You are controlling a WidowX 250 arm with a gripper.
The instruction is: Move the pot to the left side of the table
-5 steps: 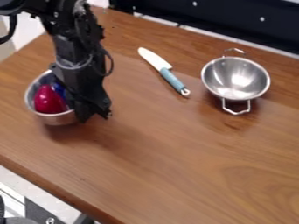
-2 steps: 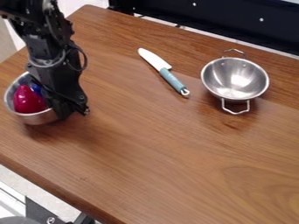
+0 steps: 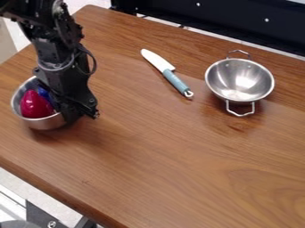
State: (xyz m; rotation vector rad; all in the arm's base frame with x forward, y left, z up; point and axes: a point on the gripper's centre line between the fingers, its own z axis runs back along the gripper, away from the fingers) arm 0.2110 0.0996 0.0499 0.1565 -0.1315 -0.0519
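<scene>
Taking the knife as my landmark and reading the camera view from left to right, I find the pot (image 3: 40, 124) first, well off to the knife's left and lower in the view. It is silvery and sits roughly upright; whether its base touches the tabletop (image 3: 179, 156) I can't tell. Inside it, on the side away from the knife, I see a glossy red object (image 3: 35, 105), with a blue object (image 3: 45, 94) just beside it, partly hidden.

My end effector (image 3: 72, 114) is at the pot's rim, on the side nearer the knife, and I have it clamped on the pot there. The black arm (image 3: 51, 51) slopes down to it from the upper left.

Next comes the knife (image 3: 171, 78) itself, lying flat, its pale blade pointing to the upper left and its light blue handle to the lower right. To the right of the knife, well apart from it, stands a shiny metal bowl (image 3: 239, 81), open side up, one wire handle toward the top and another toward the bottom. A dark panel (image 3: 232, 20) runs behind the tabletop, beyond the knife.
</scene>
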